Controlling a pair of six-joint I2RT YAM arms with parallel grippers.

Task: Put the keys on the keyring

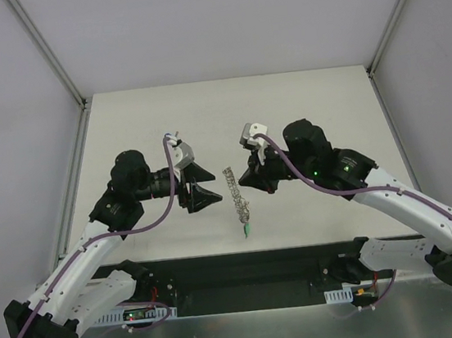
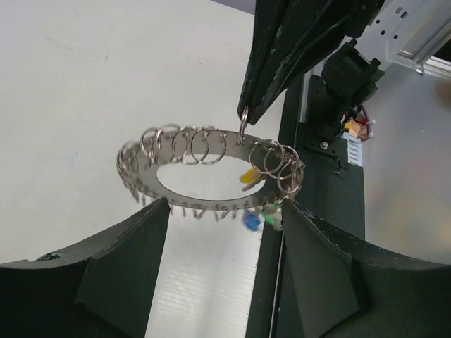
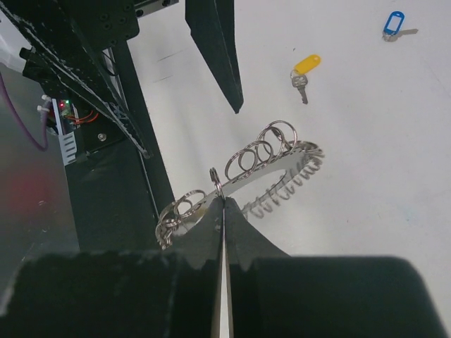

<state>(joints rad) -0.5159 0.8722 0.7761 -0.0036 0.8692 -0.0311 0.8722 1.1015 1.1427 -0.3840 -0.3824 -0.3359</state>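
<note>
The keyring (image 2: 144, 166) is a flat grey disc edged with wire loops, held off the table. My right gripper (image 3: 220, 200) is shut on one of its wire loops; in the left wrist view its fingers (image 2: 271, 63) come down onto the ring. Keys with a yellow tag (image 2: 248, 175), a blue tag (image 2: 251, 222) and a green tag (image 2: 270, 219) hang from loops at one end. My left gripper (image 2: 225, 205) is open, its fingertips at either side of the ring's near edge, holding nothing. The top view shows the ring edge-on (image 1: 235, 192) between both grippers, the green tag (image 1: 248, 230) lowest.
A loose key with a yellow tag (image 3: 304, 69) and one with a blue tag (image 3: 394, 22) lie on the white table beyond the ring. A left finger (image 3: 215, 49) points in from above. The dark base rail (image 1: 247, 269) runs along the near edge.
</note>
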